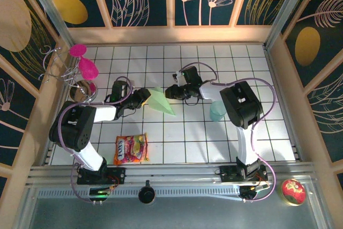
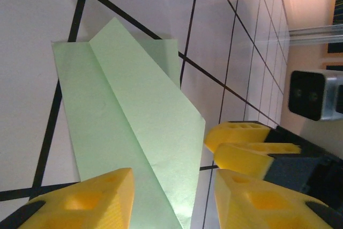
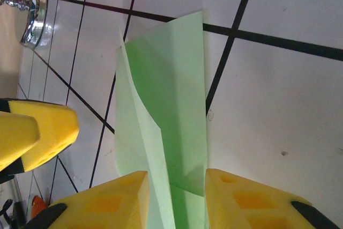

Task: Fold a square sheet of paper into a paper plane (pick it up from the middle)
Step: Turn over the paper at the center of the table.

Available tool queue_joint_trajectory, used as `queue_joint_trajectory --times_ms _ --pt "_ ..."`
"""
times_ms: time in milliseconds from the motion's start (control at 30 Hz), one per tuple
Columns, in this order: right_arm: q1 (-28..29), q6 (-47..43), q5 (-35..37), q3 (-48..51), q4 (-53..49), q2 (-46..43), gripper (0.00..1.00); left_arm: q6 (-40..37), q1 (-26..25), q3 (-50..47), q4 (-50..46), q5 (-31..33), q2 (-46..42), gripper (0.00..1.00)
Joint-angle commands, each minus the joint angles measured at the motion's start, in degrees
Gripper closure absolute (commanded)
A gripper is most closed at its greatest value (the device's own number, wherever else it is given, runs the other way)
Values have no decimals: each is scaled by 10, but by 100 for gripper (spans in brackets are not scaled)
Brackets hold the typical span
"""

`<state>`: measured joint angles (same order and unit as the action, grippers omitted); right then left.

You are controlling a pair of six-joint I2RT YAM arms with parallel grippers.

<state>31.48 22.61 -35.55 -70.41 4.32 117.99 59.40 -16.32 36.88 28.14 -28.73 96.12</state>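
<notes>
The square sheet of paper is folded into a slim pale mint-green paper plane point(image 1: 162, 103) lying on the tiled table, nose toward the front right. My left gripper point(image 1: 146, 96) sits at its left side. In the left wrist view the left gripper point(image 2: 174, 186) stands open, with the paper plane point(image 2: 134, 122) between its yellow fingers point(image 2: 96, 199). My right gripper point(image 1: 170, 93) faces it from the right. In the right wrist view the right gripper point(image 3: 177, 186) is open around the paper plane's point(image 3: 171, 95) raised folds, which lean against one finger point(image 3: 252, 202).
A translucent teal cup point(image 1: 217, 112) stands just right of the right gripper. A candy bag point(image 1: 131, 149) lies at the front left. Pink glasses on a wire rack point(image 1: 86, 68) and its chrome base point(image 3: 35, 9) occupy the left edge. A red tin point(image 1: 292, 191) sits off the table.
</notes>
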Motion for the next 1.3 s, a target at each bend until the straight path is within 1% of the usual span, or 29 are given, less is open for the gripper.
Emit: queue_joint_trajectory --times_ms 0,100,200,300,433,533,633,667,733,867,1000,1100,1167,1267 --pt "3 -17 -43 -25 2 20 68 16 -3 0 36 -14 -1 56" --pt "4 -17 -57 -27 9 30 69 16 -3 1 36 -16 1 55" --pt "4 -19 -68 -28 16 35 74 15 -3 1 35 -17 2 55" --pt "3 -20 -81 -30 22 38 82 14 -3 3 33 -19 1 55" --pt "3 -15 -91 -26 37 29 95 10 -3 6 27 -19 -6 55" --pt "2 3 -86 -3 72 1 99 7 -3 6 27 -20 -17 54" --pt "2 37 -86 27 121 -37 100 7 -3 3 35 -29 -29 53" --pt "2 53 -86 40 140 -51 100 6 -4 2 44 -36 -32 50" --pt "-17 84 -85 62 175 -78 100 3 -5 -1 67 -52 -39 44" --pt "-29 155 -89 103 238 -122 100 14 -9 -11 116 -60 -58 34" --pt "-39 229 -112 139 314 -147 100 46 -17 -12 196 -90 -56 27" --pt "-40 266 -121 154 348 -156 100 73 -25 -10 258 -110 -44 27" --pt "-41 283 -122 161 363 -162 100 84 -30 -5 281 -118 -35 28" --pt "-41 305 -125 170 385 -166 100 96 -35 0 304 -125 -20 32"
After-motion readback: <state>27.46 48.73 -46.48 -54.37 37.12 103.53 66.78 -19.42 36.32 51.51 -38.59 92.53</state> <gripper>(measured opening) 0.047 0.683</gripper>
